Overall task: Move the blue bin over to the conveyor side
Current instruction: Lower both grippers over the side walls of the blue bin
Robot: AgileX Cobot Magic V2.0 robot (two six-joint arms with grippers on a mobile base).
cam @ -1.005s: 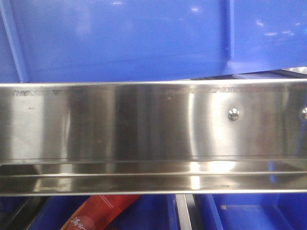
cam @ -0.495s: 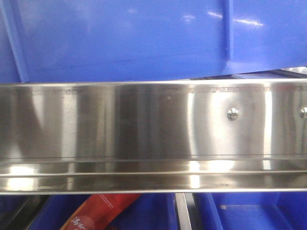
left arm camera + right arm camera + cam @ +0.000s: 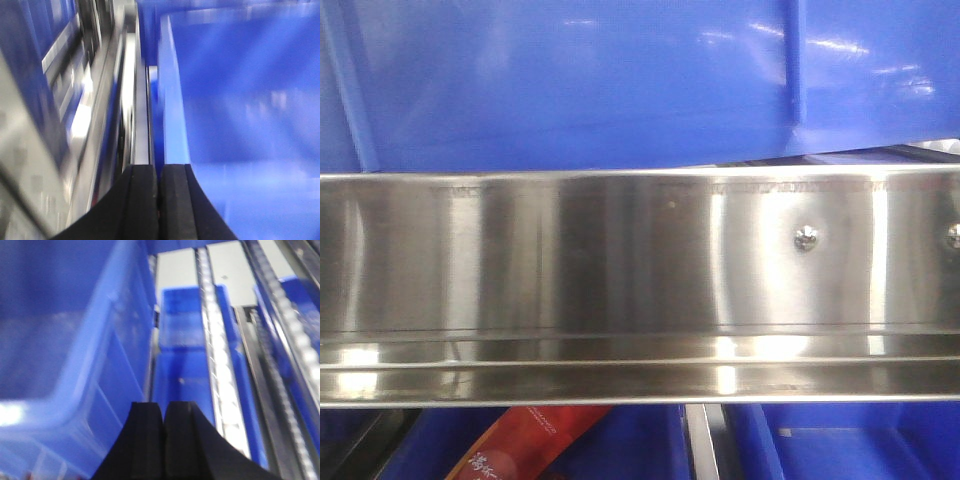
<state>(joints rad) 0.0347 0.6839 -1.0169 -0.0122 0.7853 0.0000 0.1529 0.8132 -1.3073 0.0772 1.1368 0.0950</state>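
Since the blue bin [image 3: 580,80] fills the front view from ten to two o'clock, its lower edge right above the conveyor [image 3: 570,260] side rail, the carry looks far along: the step in hand seems to be bringing the bin in against the rack. Whether it already rests on the upper level I cannot tell; a dark gap shows under it at two o'clock. Two round screws [image 3: 806,238] sit on the rail at three o'clock, and a red packet [image 3: 535,445] lies in a lower crate at seven o'clock.

The left gripper [image 3: 159,200] has its fingers pressed together with nothing between them, at six o'clock below the bin's rim, the rail running off toward eleven. The right gripper [image 3: 162,440] is likewise closed on nothing, with the bin's ribbed wall at nine o'clock and the white rollers [image 3: 216,340] at one.

The closed fingers apparently brace the walls from both sides. The next move likely calls for even pressure from both arms and a level bin.
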